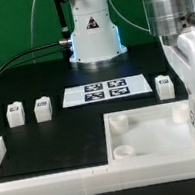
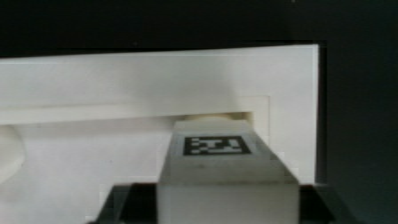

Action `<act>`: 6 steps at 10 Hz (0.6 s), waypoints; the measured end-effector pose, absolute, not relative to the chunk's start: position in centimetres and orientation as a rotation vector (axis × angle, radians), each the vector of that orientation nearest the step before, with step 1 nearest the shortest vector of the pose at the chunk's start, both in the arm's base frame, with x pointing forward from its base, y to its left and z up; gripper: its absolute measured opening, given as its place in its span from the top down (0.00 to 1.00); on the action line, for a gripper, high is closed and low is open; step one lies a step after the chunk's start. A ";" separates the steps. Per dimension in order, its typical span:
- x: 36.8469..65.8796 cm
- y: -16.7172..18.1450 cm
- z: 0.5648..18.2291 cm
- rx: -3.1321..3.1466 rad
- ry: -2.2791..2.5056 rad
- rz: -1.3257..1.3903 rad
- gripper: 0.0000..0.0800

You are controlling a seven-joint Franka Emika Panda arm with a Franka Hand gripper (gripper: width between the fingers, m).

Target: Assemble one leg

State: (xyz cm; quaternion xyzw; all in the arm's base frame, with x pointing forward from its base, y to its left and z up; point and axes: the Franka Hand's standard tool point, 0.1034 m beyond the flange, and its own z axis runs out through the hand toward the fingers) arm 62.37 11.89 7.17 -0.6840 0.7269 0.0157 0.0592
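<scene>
White leg (image 2: 221,160) held in the gripper (image 2: 221,195) over the tray (image 1: 143,144) corner

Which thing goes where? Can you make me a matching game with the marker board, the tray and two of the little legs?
Things
1. marker board
2. tray
3. held leg
4. lone leg

Places
a. in the gripper, over the tray
b. flat in the middle of the table
c. on the table, just to the exterior view's right of the marker board
d. at the front, in the exterior view's lower right

Pairs: 1-b, 2-d, 3-a, 4-c
</scene>
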 end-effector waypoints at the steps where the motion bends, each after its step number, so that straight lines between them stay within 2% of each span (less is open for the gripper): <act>1: 62.4 11.9 7.2 -2.112 2.162 0.045 0.51; 2: 62.4 11.9 7.1 -2.167 2.106 0.040 0.29; 3: 62.3 12.0 7.1 -2.173 2.099 0.040 0.29; 4: 62.3 11.9 7.1 -2.218 2.054 0.037 0.21; 6: 62.4 11.7 7.1 -2.511 1.704 0.030 0.19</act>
